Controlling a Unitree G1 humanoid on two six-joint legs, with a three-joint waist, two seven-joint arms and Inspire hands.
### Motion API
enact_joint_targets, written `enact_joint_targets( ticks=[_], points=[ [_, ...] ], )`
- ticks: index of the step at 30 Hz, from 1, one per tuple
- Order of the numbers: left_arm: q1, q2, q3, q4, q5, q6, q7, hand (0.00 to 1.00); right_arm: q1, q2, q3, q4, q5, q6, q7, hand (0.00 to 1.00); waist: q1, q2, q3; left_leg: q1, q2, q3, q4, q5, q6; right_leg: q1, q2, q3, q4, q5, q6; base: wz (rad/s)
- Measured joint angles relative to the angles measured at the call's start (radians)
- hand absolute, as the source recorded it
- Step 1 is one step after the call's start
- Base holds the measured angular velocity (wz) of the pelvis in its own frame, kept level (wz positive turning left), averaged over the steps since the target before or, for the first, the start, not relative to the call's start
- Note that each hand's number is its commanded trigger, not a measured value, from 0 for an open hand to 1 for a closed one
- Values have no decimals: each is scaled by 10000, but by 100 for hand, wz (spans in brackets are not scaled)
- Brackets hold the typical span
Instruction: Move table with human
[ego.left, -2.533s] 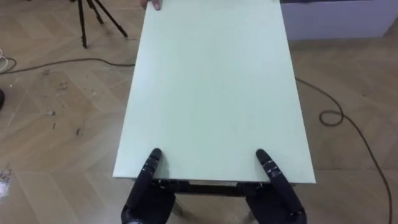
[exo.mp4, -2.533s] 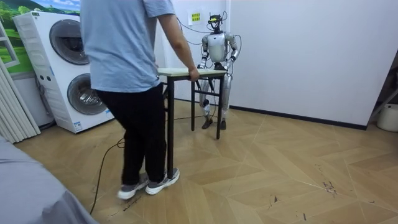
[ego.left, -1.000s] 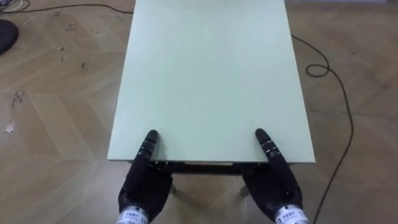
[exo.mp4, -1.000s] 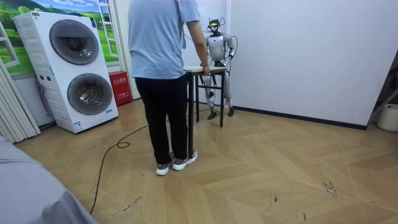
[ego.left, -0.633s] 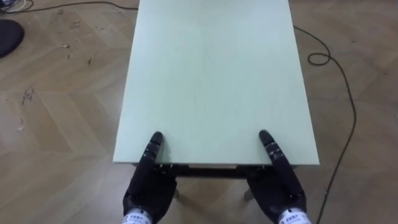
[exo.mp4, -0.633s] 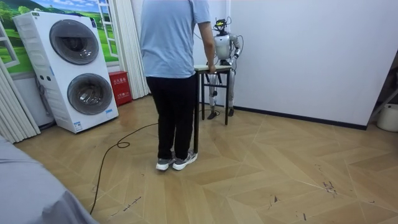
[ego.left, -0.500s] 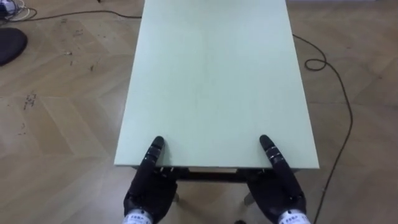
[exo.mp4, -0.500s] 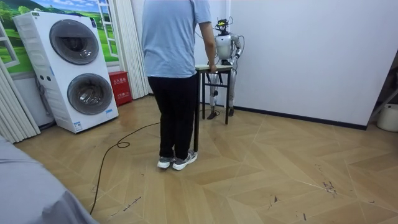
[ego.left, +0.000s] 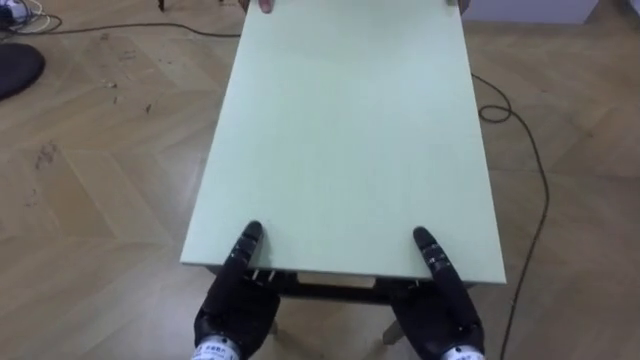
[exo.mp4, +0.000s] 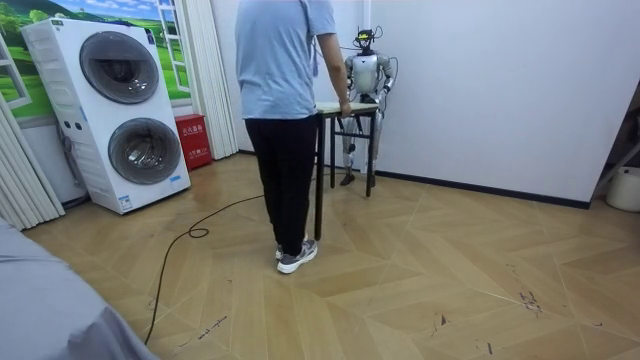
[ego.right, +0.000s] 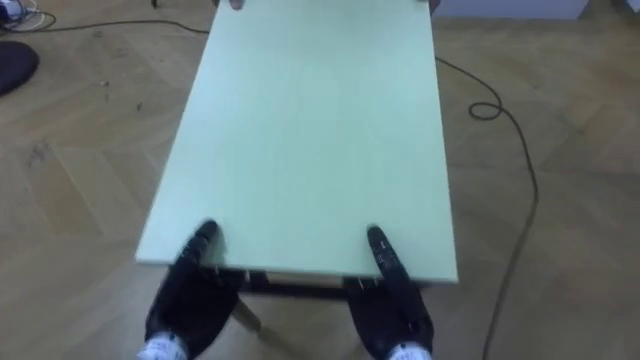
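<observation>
A pale green table top (ego.left: 345, 130) on a dark frame stretches away from me. My left hand (ego.left: 235, 305) grips its near edge at the left, thumb lying on top and palm below. In the same way my right hand (ego.left: 440, 310) holds the near edge at the right. At the far edge a person's fingertips (ego.left: 264, 6) rest on the top. In the room view the person (exo.mp4: 285, 80) stands with the back to the camera, one hand on the table (exo.mp4: 345, 108). I stand at the table's other end, close to the white wall.
A dark cable (ego.left: 530, 160) loops over the wooden floor to the right of the table. A dark round base (ego.left: 18, 68) lies at the far left. Stacked washing machines (exo.mp4: 110, 110) and a curtain stand at the room view's left, and the same cable (exo.mp4: 190, 235) crosses the floor.
The table, the person and I have all moved toward the white wall at the back of the room view. The person's fingertips have come back into sight at the far edge. Both hands keep their hold.
</observation>
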Motion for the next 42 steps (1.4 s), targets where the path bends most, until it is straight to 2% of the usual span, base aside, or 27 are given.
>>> enact_joint_targets(
  ticks=[7, 12, 18, 21, 23, 27, 30, 31, 32, 34, 40, 42],
  points=[
    [-4, 37, 45, -174, 71, -8, 6, 100, -1, -23, 96, -60, 90, -57, 1, 100, 50, -1, -1, -18, 73, -16, -52, 9, -20, 96, 103, -24, -344, 26, 3, 0],
    [146, 12, 86, -219, 348, -5, -4, 100, 140, -24, 134, -54, 93, -137, 18, 100, -6, 8, 7, 9, 87, -354, -53, 13, -27, 424, 108, -292, -685, 20, 11, 18],
    [240, 4, 161, -301, 363, 59, -20, 100, 178, 11, 188, -53, 92, -156, 115, 100, 157, 15, 13, -208, 82, -803, -43, 56, -92, 438, 94, -622, -762, 16, 11, 19],
    [458, -26, 218, -303, 368, 62, -24, 100, 206, 3, 318, 85, 74, -201, 206, 100, 83, 29, 21, -266, 100, -1165, 13, 86, -143, 729, 91, -1038, -918, 13, 10, 42],
    [497, -45, 241, -284, 314, 36, 4, 100, 231, 2, 428, 84, 8, -237, 320, 100, 30, 31, 23, -444, 75, -1580, 53, 120, -201, 891, 69, -1522, -1023, 3, 11, 58],
    [661, -48, 262, -284, 130, 154, 29, 100, 276, -52, 396, 65, -306, -279, 350, 100, -140, 40, 33, -863, 16, -2190, 319, 192, -296, 963, 14, -2198, -1032, -44, -24, 59],
    [589, -74, 143, -282, 131, 206, 27, 100, 273, -206, 342, 64, -236, -348, 416, 100, -327, 128, 45, -955, 40, -1981, 372, 339, -343, 1331, -132, -2938, -1033, -281, -42, 90],
    [541, -66, 138, -282, 147, 206, 19, 100, 270, -198, 307, 62, -245, -358, 423, 100, -449, 160, 37, -1075, 152, -1446, 377, 452, -370, 1432, -219, -3372, -1034, -382, -25, 107],
    [468, -56, 118, -282, 160, 206, 18, 100, 273, -185, 308, 62, -243, -420, 490, 100, -558, 222, 48, -1175, 325, -702, 377, 567, -372, 1529, -305, -3809, -1030, -484, -26, 110],
    [468, -34, 101, -282, 168, 204, 4, 100, 271, -169, 311, 61, -247, -448, 500, 100, -628, 311, 24, -1249, 420, -170, 374, 691, -346, 1616, -455, -4263, -985, -611, 17, 81],
    [537, -125, 176, -290, 236, 206, -11, 100, 281, -113, 310, 62, -262, -321, 493, 100, -121, 391, 43, -1267, 280, -285, 320, 820, -357, 1919, -611, -5090, -735, -903, 147, 45],
    [543, -129, 182, -292, 237, 196, -9, 100, 281, -97, 293, 61, -263, -309, 491, 100, -129, 378, 38, -1319, 154, -284, 319, 860, -289, 2044, -759, -5131, -584, -1055, 236, 71]
  ],
)
